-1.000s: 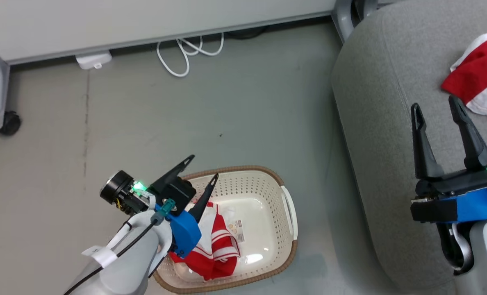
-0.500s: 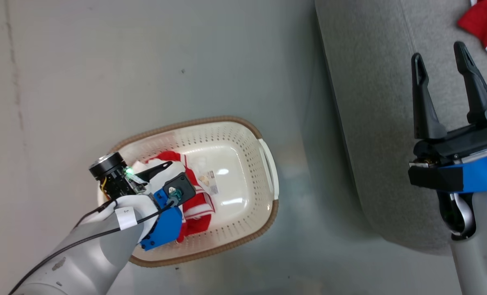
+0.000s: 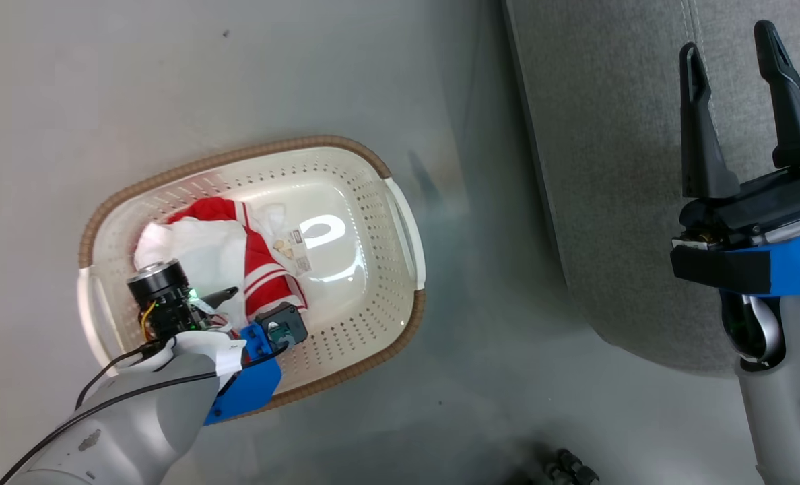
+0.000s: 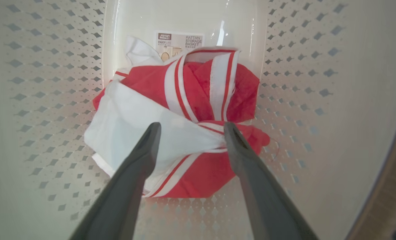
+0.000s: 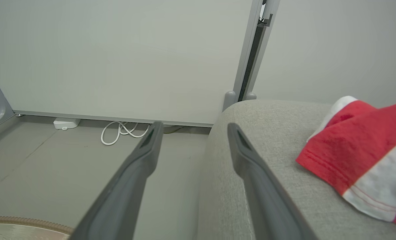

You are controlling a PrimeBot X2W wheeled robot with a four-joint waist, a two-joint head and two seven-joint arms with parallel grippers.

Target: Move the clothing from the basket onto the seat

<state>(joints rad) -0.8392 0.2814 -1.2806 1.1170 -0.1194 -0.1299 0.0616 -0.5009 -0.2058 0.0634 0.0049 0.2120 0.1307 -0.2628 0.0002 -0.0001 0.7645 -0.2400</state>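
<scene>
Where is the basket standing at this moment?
In the head view the basket stands on the floor left of the seat, with the left gripper inside it.

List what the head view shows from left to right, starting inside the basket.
The clothing → label → basket handle → floor → seat → right tool, open above the seat.

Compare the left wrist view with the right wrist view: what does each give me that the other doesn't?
Left wrist view: a crumpled red-and-white garment in the basket, its label behind, the left gripper open over it. Right wrist view: the grey seat, another garment lying on it, a white cable by the wall. Shared: the basket, just its brown rim in the right wrist view.
</scene>
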